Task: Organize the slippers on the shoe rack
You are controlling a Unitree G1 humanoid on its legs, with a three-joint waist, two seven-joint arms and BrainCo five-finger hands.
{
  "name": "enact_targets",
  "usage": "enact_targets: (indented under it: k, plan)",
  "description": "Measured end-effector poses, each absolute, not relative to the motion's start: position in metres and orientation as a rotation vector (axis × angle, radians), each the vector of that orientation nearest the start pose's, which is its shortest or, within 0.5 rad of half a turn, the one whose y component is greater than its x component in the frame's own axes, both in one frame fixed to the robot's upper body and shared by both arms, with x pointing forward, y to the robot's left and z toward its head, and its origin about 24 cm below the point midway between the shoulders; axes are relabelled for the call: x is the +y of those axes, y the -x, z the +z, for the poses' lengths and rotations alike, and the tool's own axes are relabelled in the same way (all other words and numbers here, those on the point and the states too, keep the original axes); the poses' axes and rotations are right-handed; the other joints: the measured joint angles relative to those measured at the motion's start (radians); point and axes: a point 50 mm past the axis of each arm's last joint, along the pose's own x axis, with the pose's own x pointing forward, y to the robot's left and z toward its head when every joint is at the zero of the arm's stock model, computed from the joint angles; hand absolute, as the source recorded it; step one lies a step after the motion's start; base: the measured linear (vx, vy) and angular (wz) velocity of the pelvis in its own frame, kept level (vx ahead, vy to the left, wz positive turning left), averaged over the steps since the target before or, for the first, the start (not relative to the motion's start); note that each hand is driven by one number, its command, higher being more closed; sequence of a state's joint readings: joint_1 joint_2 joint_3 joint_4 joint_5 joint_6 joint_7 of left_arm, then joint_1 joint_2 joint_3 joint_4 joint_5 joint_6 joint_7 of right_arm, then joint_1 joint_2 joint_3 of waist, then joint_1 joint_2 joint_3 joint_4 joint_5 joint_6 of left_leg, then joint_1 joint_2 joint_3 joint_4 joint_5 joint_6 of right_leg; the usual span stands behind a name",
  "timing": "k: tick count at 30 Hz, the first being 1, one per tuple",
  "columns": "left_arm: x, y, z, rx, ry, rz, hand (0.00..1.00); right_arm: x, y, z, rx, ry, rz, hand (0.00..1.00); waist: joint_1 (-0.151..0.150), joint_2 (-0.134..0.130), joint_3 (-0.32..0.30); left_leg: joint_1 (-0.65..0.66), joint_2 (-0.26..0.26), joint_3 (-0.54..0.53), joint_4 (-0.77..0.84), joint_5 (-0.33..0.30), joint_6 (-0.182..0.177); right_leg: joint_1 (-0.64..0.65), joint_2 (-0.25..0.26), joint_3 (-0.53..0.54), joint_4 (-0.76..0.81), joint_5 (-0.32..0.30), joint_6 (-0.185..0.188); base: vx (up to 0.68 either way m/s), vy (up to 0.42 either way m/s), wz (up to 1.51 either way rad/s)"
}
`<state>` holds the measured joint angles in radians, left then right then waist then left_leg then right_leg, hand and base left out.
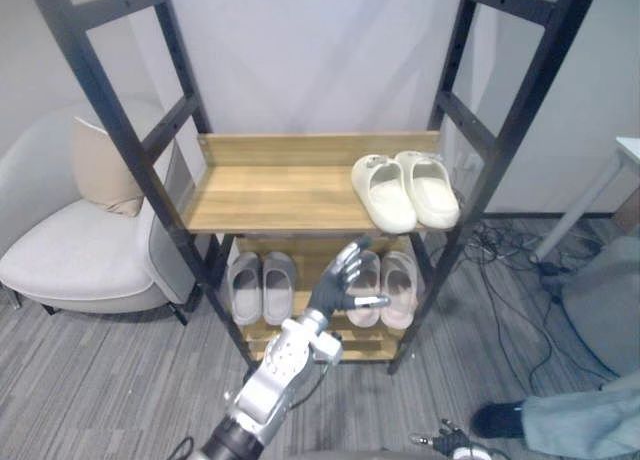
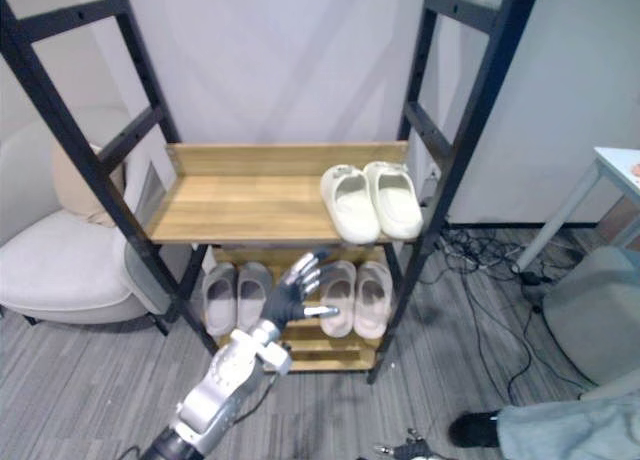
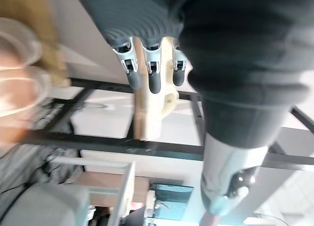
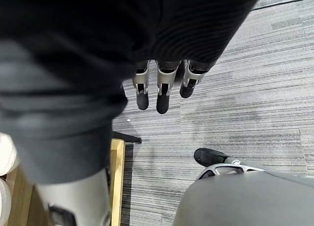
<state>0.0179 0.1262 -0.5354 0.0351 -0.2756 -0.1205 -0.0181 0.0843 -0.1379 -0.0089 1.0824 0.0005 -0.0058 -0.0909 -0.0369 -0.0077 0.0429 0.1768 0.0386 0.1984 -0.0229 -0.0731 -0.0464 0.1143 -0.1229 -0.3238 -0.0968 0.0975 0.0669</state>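
While your right hand (image 4: 164,91) hangs low over the floor (image 4: 245,64), fingers slack and empty, your left hand (image 1: 335,288) is raised in front of the lower shelf (image 2: 335,352), fingers spread, holding nothing. Grey pair (image 1: 260,288) and pinkish pair (image 1: 390,285) sit side by side there. Cream pair (image 1: 405,190) sits at the right end of the upper shelf (image 1: 270,195). Task looks approx done, w/ maybe only straightening left. Left hand covers part of the pinkish pair, so its alignment's hard to judge.

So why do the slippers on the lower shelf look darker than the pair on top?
Left eye view: room light falls on the top shelf, so the cream slippers look bright; the grey pair and pink pair below sit in that shelf's shadow. Left wrist view: the left hand looks dark against a bright wall.
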Motion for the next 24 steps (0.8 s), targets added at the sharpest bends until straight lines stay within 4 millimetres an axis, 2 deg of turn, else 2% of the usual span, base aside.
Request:
enact_targets:
  k: [3,9,11,17,20,24]
  plan:
    - [0.054,-0.212,0.011,0.105,0.148,-0.519,0.00,-0.209,-0.086,-0.163,1.156,0.175,-0.163,0.00,0.010,-0.005,-0.002,-0.001,0.001,-0.005,0.004,0.000,0.000,0.003,0.000,-0.004,0.000,-0.003,0.003,0.00,0.003,0.05]
    - [0.075,-0.179,-0.051,0.369,0.040,-0.469,0.00,-0.208,-0.082,-0.164,1.162,0.174,-0.160,0.00,0.019,-0.013,-0.004,-0.002,-0.002,-0.031,0.010,0.000,0.000,0.016,-0.003,-0.030,0.003,-0.010,0.006,0.01,0.011,0.12]
    - [0.086,-0.167,-0.074,0.480,-0.014,-0.441,0.00,-0.207,-0.080,-0.164,1.164,0.172,-0.165,0.00,0.020,-0.016,-0.003,-0.002,-0.002,-0.051,0.011,0.000,0.000,0.027,-0.004,-0.050,0.004,-0.016,0.005,0.02,0.005,0.24]
    - [0.125,-0.134,-0.123,0.740,-0.195,-0.353,0.00,-0.208,-0.071,-0.165,1.171,0.153,-0.192,0.00,0.025,-0.022,-0.003,0.002,-0.004,-0.075,0.010,0.000,-0.001,0.044,-0.002,-0.077,0.007,-0.023,0.001,0.02,0.013,0.14]
    - [0.141,-0.118,-0.137,0.833,-0.251,-0.299,0.00,-0.207,-0.069,-0.165,1.169,0.135,-0.213,0.00,0.026,-0.025,-0.002,0.002,-0.003,-0.075,0.010,0.000,-0.002,0.044,-0.001,-0.077,0.007,-0.025,0.001,0.01,0.006,0.01]
    - [0.159,-0.114,-0.144,0.882,-0.294,-0.187,0.00,-0.206,-0.066,-0.166,1.170,0.132,-0.218,0.00,0.027,-0.025,0.004,0.004,-0.003,-0.075,0.010,-0.002,-0.004,0.047,-0.002,-0.078,0.007,-0.028,0.003,0.00,0.000,0.00]
